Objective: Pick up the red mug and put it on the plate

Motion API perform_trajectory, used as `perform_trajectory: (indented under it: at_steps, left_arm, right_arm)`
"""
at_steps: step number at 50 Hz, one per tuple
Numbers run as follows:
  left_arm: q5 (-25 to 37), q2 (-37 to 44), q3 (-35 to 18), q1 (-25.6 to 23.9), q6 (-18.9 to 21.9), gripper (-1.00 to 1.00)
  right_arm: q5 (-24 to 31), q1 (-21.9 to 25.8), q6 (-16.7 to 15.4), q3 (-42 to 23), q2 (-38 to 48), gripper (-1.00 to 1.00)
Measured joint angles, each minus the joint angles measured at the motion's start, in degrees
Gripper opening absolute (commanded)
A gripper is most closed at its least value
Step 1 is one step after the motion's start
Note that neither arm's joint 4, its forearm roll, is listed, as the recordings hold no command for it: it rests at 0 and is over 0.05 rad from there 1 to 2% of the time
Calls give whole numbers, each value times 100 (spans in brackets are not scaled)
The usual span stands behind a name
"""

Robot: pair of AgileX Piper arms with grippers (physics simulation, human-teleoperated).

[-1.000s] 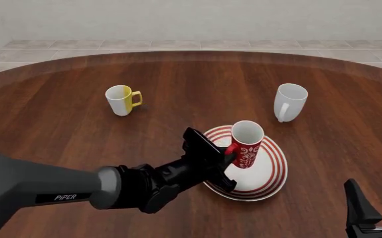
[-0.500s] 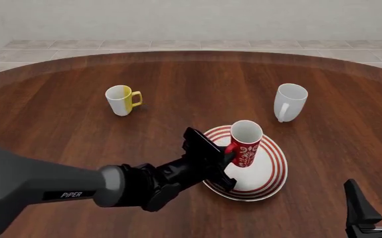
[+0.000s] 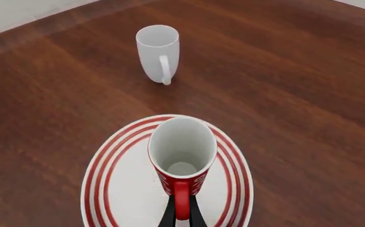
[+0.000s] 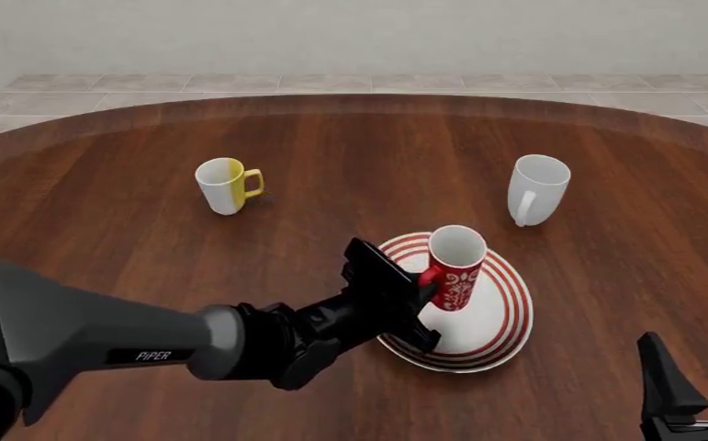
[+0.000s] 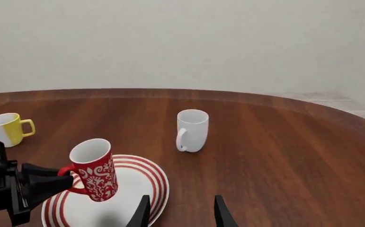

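Note:
The red mug [image 4: 458,268] with white pattern hangs tilted over the plate [image 4: 507,322], a white plate with red rings. My left gripper [image 4: 423,277] is shut on its red handle from the near left side. In the left wrist view the red mug [image 3: 181,153] is seen from above, white inside, its handle pinched between the dark fingertips [image 3: 168,216], with the plate [image 3: 122,189] beneath it. The right wrist view shows the red mug [image 5: 95,176] leaning, a shadow under it on the plate [image 5: 146,182]. My right gripper [image 4: 701,367] stands open at the near right, holding nothing.
A white mug with a yellow handle [image 4: 226,185] stands at the far left. A plain white mug [image 4: 536,189] stands at the far right, beyond the plate. The round wooden table's far edge [image 4: 354,99] curves in front of a tiled floor and wall.
The red mug has sunk slightly toward the plate while staying in the left gripper. The left arm's rear links have shifted, rising in view. The right gripper has not moved.

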Motion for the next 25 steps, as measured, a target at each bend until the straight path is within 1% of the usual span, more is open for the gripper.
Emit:
perform_trajectory:
  at_steps: [25]
  left_arm:
    - [-85, 244, -113, 66, -1, -100]
  right_arm:
    - [6, -7, -4, 1, -1, 100]
